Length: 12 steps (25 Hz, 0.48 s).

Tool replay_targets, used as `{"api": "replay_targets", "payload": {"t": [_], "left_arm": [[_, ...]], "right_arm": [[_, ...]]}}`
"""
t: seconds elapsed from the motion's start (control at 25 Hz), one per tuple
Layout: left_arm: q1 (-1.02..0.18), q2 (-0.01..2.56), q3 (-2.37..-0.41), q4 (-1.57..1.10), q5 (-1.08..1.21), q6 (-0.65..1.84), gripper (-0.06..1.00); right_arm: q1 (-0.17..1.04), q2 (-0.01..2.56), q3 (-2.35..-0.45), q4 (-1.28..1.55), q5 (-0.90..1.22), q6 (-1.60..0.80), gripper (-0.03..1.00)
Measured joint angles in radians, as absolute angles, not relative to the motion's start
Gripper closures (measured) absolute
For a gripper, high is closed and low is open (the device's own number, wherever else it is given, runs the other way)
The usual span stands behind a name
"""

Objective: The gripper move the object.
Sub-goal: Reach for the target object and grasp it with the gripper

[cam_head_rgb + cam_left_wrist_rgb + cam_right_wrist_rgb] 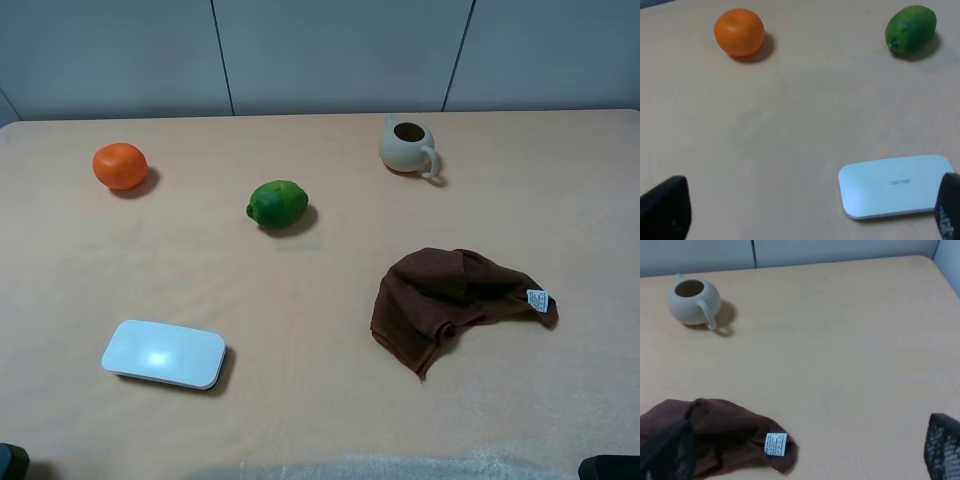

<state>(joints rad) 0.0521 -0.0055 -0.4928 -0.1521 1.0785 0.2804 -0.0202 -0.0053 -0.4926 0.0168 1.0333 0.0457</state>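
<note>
On the beige table lie an orange (120, 166), a green lime (277, 203), a cream teapot (407, 146), a crumpled brown cloth (450, 300) and a flat white box (163, 354). My left gripper (807, 215) is open and empty, held back from the table's near edge, with the white box (895, 186) close to one fingertip (949, 210). The orange (739, 31) and lime (910, 28) lie beyond it. My right gripper (805, 452) is open and empty, with the brown cloth (720, 435) by one fingertip (667, 452) and the teapot (692, 300) far off.
Grey wall panels (330, 50) stand behind the table's far edge. Only dark bits of the arms show at the lower corners of the high view, the left (12, 462) and the right (608, 467). The cloth carries a small white label (538, 299).
</note>
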Motion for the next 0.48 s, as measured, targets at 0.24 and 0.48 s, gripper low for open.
{"api": "replay_targets", "payload": {"t": [0.24,0.48], "left_arm": [[0.052,-0.005,-0.493,-0.152,1.078,0.280,-0.05],[0.052,-0.005,-0.493,-0.152,1.078,0.280,-0.05]], "right_arm": [[-0.020,-0.005,-0.493,0.017,1.033,0.046,0.27],[-0.020,-0.005,-0.493,0.019,1.033,0.046,0.27]]}}
